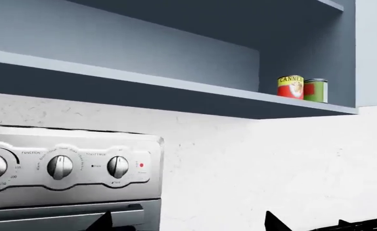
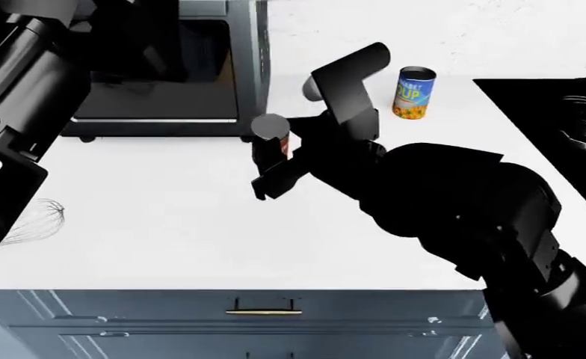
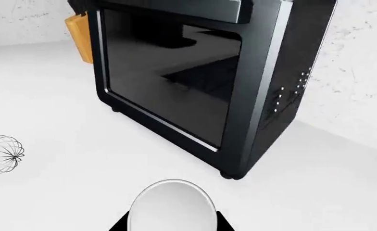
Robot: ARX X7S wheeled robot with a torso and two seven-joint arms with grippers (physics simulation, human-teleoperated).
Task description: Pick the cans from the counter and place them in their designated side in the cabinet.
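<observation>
Head cam overhead; wrist cams close

4 cans: red-yellow can (image 1: 290, 86), green can (image 1: 316, 90), blue-yellow can (image 2: 414, 93), gray-topped can (image 2: 271, 133); 1 whisk (image 2: 36, 221).

A black oven (image 2: 168, 71) with a dark glass door (image 3: 169, 82) stands on the worktop against the speckled white wall (image 3: 361, 82); small light marks dot its side panel (image 3: 284, 98). Something orange (image 3: 79, 36) shows just behind its far corner. A wire whisk (image 2: 34, 222) lies well apart from the oven, near the front edge. A glossy black hob (image 2: 562, 120) sits at the far right. Below the front edge, a grey-blue drawer (image 2: 263, 310) carries a brass handle (image 2: 263, 311). In the left wrist view, a steel panel (image 1: 67, 166) has three knobs (image 1: 60, 167) and a red light (image 1: 142, 165).
</observation>
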